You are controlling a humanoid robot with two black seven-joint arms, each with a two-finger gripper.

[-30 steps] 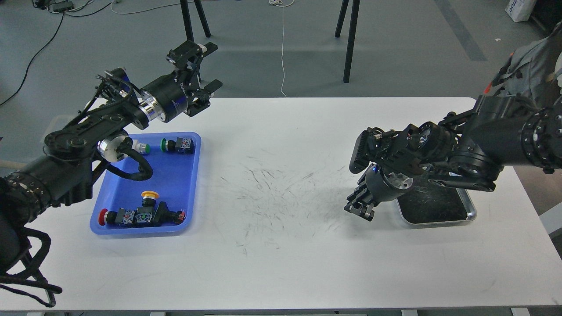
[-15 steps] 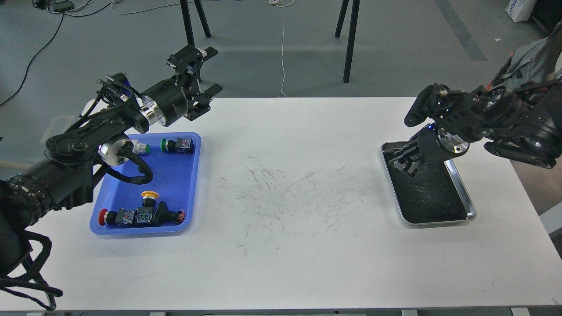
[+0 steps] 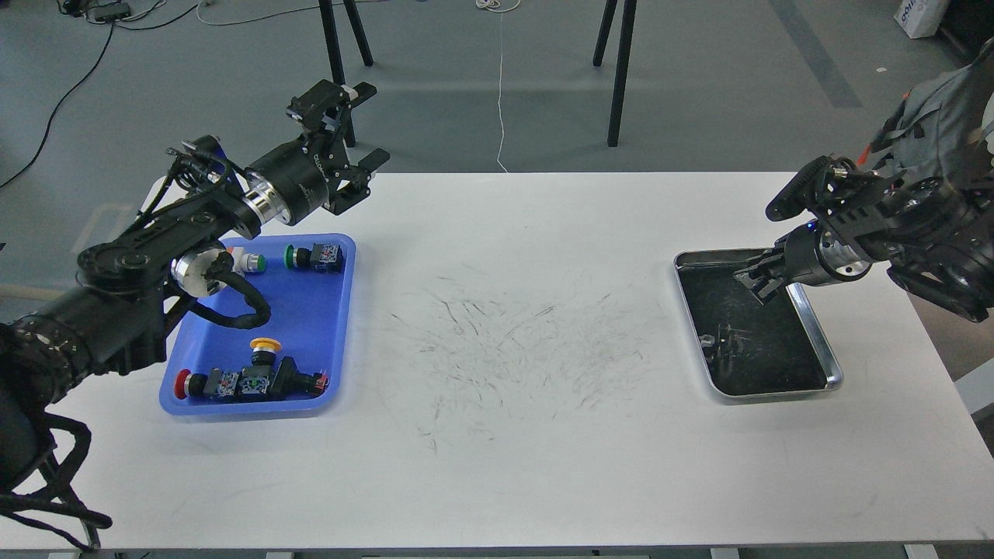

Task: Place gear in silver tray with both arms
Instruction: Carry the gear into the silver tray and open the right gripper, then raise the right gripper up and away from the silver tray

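The silver tray point(image 3: 776, 393) lies on the right of the white table, with a dark scratched floor. A small faint shape point(image 3: 726, 343) shows on that floor; I cannot tell whether it is an object or a reflection. My right gripper point(image 3: 755, 281) hangs over the tray's far edge, pointing left and down. Its fingers are nearly closed. My left gripper point(image 3: 366, 126) is open and empty, raised above the table's far left edge, just beyond the blue tray. The gear, several push-button switches point(image 3: 248, 382), lies in the blue tray.
The blue plastic tray point(image 3: 311, 326) sits at the left with green-, yellow- and red-capped switches; my left forearm crosses over its far left corner. The table middle point(image 3: 505, 341) bears only scuff marks. Black stand legs point(image 3: 617, 70) rise behind the table.
My right arm has swung from left of the silver tray, across it, back to its far right edge, uncovering the tray. My left gripper has shifted slightly left and down.
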